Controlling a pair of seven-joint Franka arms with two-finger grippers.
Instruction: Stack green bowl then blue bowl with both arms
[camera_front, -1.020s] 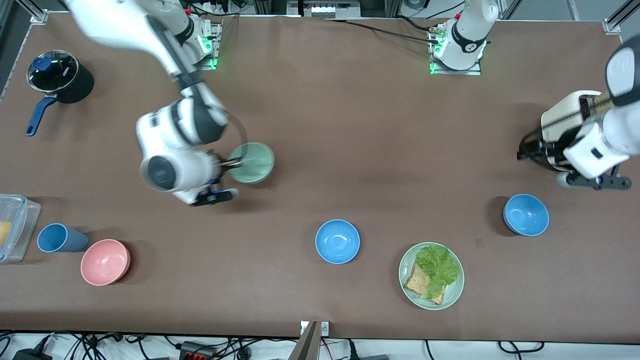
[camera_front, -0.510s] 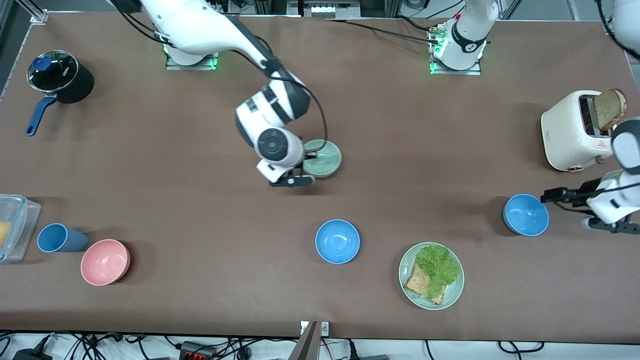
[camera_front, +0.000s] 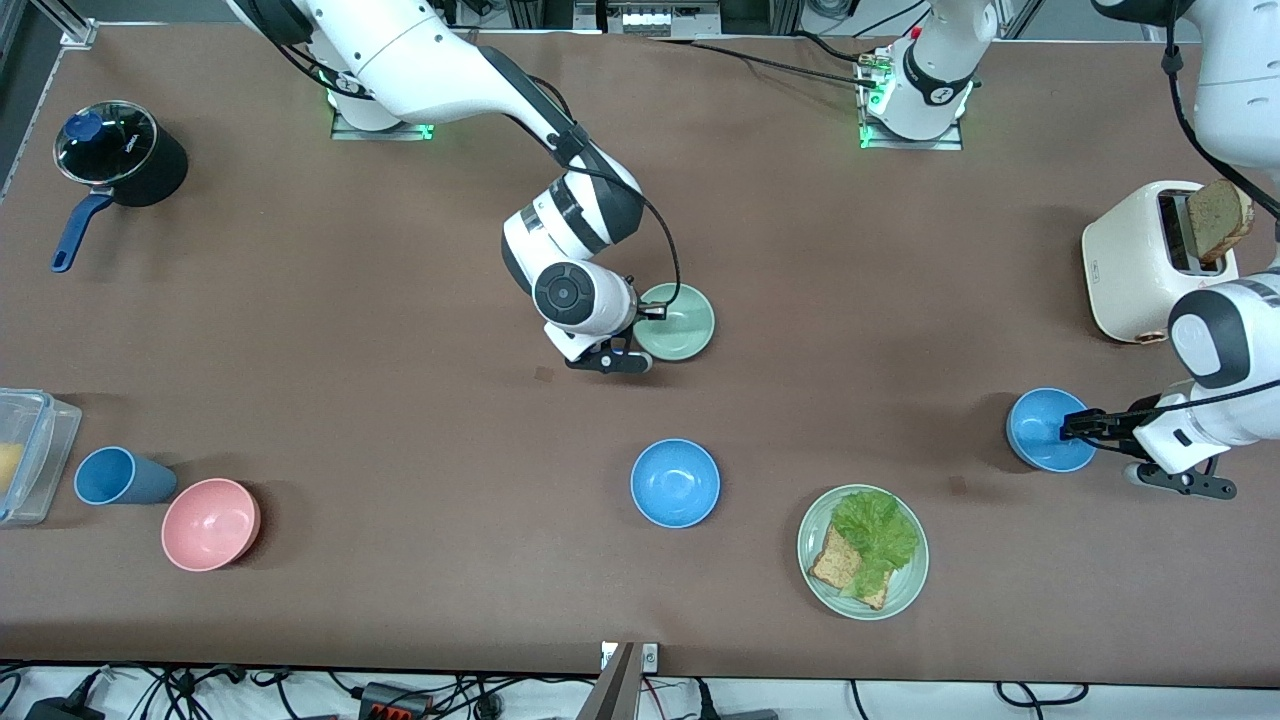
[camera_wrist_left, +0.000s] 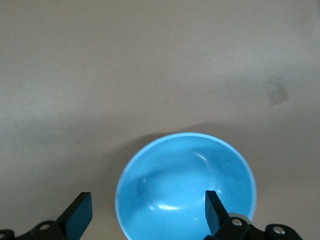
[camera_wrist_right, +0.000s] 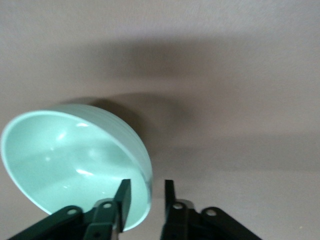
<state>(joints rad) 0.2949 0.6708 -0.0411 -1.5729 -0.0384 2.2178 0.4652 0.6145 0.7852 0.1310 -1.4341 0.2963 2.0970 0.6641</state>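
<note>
My right gripper (camera_front: 650, 312) is opening around the rim of the pale green bowl (camera_front: 682, 322), one finger inside and one outside. It is letting go of the bowl on the middle of the table. In the right wrist view the green bowl (camera_wrist_right: 70, 160) stands on the table. My left gripper (camera_front: 1075, 425) is open at the edge of a blue bowl (camera_front: 1040, 430) toward the left arm's end. In the left wrist view the gripper (camera_wrist_left: 145, 212) straddles that bowl's (camera_wrist_left: 185, 185) rim without touching it. A second blue bowl (camera_front: 675, 483) sits nearer the front camera than the green bowl.
A pale green plate (camera_front: 809, 530) with lettuce and bread lies between the two blue bowls, nearer the camera. A white toaster (camera_front: 1140, 262) holding a bread slice stands by the left arm. A pink bowl (camera_front: 210, 523), blue cup (camera_front: 118, 476), clear box (camera_front: 30, 450) and black pot (camera_front: 120, 155) are at the right arm's end.
My right gripper carried the green bowl from nearer the right arm's end to the table's middle. My left gripper came down from beside the toaster to the blue bowl's rim.
</note>
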